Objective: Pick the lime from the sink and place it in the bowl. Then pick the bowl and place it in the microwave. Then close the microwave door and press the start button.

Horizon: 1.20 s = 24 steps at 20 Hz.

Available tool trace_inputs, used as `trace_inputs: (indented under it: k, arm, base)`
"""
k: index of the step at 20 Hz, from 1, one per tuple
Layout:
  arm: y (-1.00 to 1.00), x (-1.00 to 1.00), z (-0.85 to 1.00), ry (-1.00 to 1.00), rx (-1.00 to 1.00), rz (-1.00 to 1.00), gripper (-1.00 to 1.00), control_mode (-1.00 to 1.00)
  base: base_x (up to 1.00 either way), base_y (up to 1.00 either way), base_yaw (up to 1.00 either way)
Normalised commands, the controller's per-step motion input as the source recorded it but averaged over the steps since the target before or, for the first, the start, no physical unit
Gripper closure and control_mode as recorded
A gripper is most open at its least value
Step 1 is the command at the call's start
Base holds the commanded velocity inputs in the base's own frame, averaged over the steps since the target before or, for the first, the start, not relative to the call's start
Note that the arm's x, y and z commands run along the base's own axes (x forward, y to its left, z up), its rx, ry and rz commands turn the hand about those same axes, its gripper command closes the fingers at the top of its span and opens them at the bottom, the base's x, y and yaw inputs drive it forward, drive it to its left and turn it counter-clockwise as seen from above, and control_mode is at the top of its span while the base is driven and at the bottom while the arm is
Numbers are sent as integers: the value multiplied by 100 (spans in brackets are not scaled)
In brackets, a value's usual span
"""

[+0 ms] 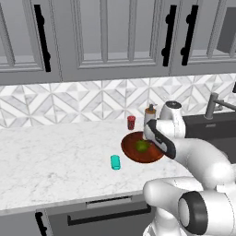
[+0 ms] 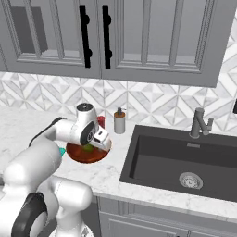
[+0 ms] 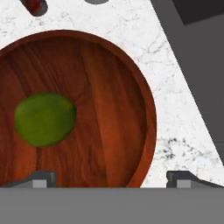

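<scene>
- The lime (image 3: 44,119) lies inside the bowl (image 3: 109,113), resting on the wooden floor a little off centre, so the first step of the task looks done.
- The gripper (image 3: 111,177) hangs just above the bowl with its jaws spread wide and nothing between them; in the hand view one finger tip sits over the bowl's inside and the other over the marble beyond the rim.
- The step in hand, as I judge it, is the switch from dropping the lime to picking up the bowl.
- The next move calls for a grip on the bowl's rim: the jaws already straddle the near wall, so lowering and closing there would likely do, with care to keep the bowl level so the lime does not roll out.
- The bowl stands on the tabletop (image 1: 55,156), near the left edge of the sink (image 2: 185,157), with a small red cup (image 1: 131,122) and a soap bottle (image 2: 120,121) just behind it and a teal cup (image 1: 115,162) lying beside it.
- The bowl is wide, shallow, glossy reddish-brown wood with visible grain; the lime is a small dull green ball, smooth-skinned.
- From the base views the arm covers part of the bowl, so whether the finger tips touch the rim I cannot tell.
</scene>
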Motion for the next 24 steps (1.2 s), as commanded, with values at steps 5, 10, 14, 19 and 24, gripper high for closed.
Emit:
trace_inputs:
  k: [5, 10, 14, 19, 24]
  arm:
    - [-58, -15, 6, -2, 6, -17, -100, -100]
    - [-36, -1, -2, 1, 9, -7, -100, -100]
    - [-24, 0, -9, 1, 20, 0, -100, -100]
    - [-8, 6, -16, 0, 21, 0, -100, -100]
    - [2, 27, -8, 3, 1, 0, -100, -100]
  base:
    - [0, 0, 0]
    - [0, 0, 0]
    - [0, 0, 0]
    - [0, 0, 0]
    - [0, 0, 0]
